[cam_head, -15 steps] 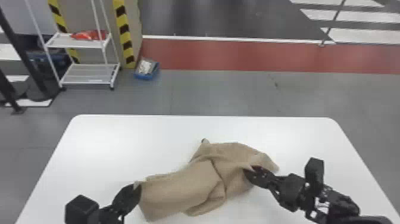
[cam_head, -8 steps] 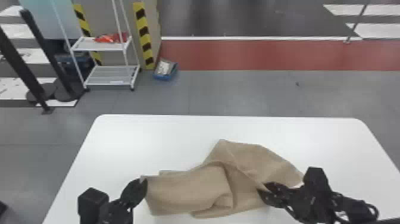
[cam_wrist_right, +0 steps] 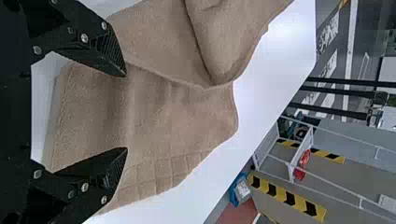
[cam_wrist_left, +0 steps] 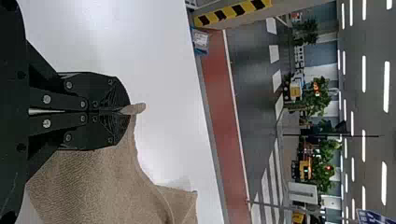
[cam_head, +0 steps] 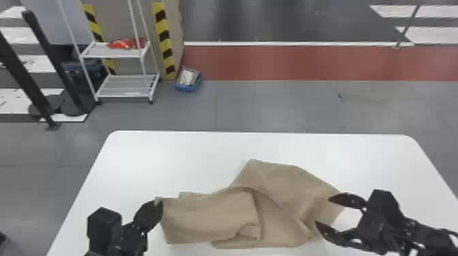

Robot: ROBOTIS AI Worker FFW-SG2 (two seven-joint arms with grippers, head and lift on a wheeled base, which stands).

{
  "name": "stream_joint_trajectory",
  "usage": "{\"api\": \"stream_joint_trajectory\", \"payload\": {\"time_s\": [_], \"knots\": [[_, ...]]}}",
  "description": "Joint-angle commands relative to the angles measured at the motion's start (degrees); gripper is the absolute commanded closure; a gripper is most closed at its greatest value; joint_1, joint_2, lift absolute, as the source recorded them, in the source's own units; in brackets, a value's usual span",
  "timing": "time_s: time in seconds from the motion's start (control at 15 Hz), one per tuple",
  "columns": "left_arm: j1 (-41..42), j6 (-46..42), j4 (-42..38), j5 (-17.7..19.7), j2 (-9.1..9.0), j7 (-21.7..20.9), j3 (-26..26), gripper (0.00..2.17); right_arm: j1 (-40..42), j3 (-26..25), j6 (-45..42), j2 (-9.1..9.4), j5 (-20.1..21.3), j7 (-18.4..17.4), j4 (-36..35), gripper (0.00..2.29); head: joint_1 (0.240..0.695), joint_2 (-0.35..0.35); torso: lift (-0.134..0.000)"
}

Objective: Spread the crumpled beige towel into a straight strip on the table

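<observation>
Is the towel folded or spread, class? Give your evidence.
Partly spread: the towel covers some of the table, but creases and overlapping layers remain.

In the head view, the left arm (cam_head: 117,246) comes in from the bottom edge at lower left, its gripper (cam_head: 157,206) angled toward the upper right with the fingers pressed together. The right arm (cam_head: 431,240) enters at lower right and points leftward, its gripper (cam_head: 323,211) spread, one finger above the other. The left wrist view shows both tips meeting; in the right wrist view the ridged pads (cam_wrist_right: 113,175) stand well apart.
</observation>
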Motion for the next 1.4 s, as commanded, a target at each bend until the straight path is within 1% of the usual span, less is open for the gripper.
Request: {"api": "stream_joint_trajectory", "payload": {"time_s": [0.0, 0.13, 0.33, 0.4, 0.47, 0.6, 0.67, 0.73, 0.87, 0.93, 1.0, 1.13, 1.33], "knots": [[-1.66, -0.05, 1.88, -0.08, -0.28, 0.11, 0.09, 1.7, -0.3, -1.8, 0.92, 0.0, 2.59, -0.48, 0.07, 0.08, 0.695, -0.014, 0.0], [-2.8, -0.05, 3.55, 0.27, -0.37, 0.11, 0.18, 1.7, -0.57, -4.08, 2.5, 0.0, 4.79, -2.94, 0.87, 0.08, 0.695, -0.037, 0.0], [-2.72, -0.05, 3.72, 0.35, -0.45, 0.11, 1.41, 1.7, -1.27, -5.75, 1.79, -0.35, 5.14, -3.03, 2.18, 0.09, 0.695, -0.092, 0.0], [-2.72, -0.05, 3.72, 0.44, -0.54, 0.03, 1.85, 1.7, -1.62, -5.75, 1.27, -0.62, 6.11, -3.03, 2.62, 0.09, 0.695, -0.097, 0.0], [-2.63, -0.05, 3.72, 0.44, -0.63, -0.06, 2.11, 1.7, -2.24, -5.4, 1.27, -0.71, 8.66, -2.94, 3.15, 0.09, 0.695, -0.099, 0.0], [-2.36, -0.05, 3.64, 0.44, -0.63, -0.06, 2.37, 1.7, -3.73, -4.44, 0.39, -0.97, 12.61, -1.89, 4.03, 0.1, 0.695, -0.099, 0.0], [-2.28, -0.05, 3.55, 0.44, -0.63, -0.06, 2.72, 1.7, -4.26, -4.0, -0.49, -1.41, 13.23, -1.01, 4.12, 0.1, 0.695, -0.096, 0.0], [-2.28, -0.22, 3.55, 0.44, -0.72, -0.15, 2.9, 1.7, -4.87, -2.85, -0.49, -2.29, 13.93, -0.48, 4.56, 0.1, 0.695, -0.093, 0.0], [-2.19, -0.05, 3.46, 0.44, -0.72, -0.24, 3.16, 1.7, -7.6, -1.62, -0.49, -3.08, 17.54, 1.54, 7.11, 0.12, 0.695, -0.084, 0.0], [-2.19, -0.22, 3.46, 0.53, -0.72, -0.24, 3.25, 1.7, -8.65, -1.1, -0.49, -3.43, 18.59, 2.16, 8.42, 0.12, 0.695, -0.078, 0.0], [-2.1, -0.22, 3.46, 0.62, -0.81, -0.32, 3.34, 1.7, -10.32, -0.39, -0.31, -3.87, 19.29, 3.03, 10.09, 0.13, 0.695, -0.077, 0.0], [-2.01, -0.4, 3.28, 0.79, -1.16, -0.59, 3.6, 1.7, -13.05, 0.22, 0.04, -4.05, 20.09, 4.0, 13.08, 0.15, 0.695, -0.076, 0.0], [-1.57, -0.75, 3.11, 0.79, -1.16, -0.68, 3.78, 1.7, -17.35, 1.1, 0.56, -4.05, 19.56, 4.18, 19.32, 0.19, 0.695, -0.075, 0.0]]}}
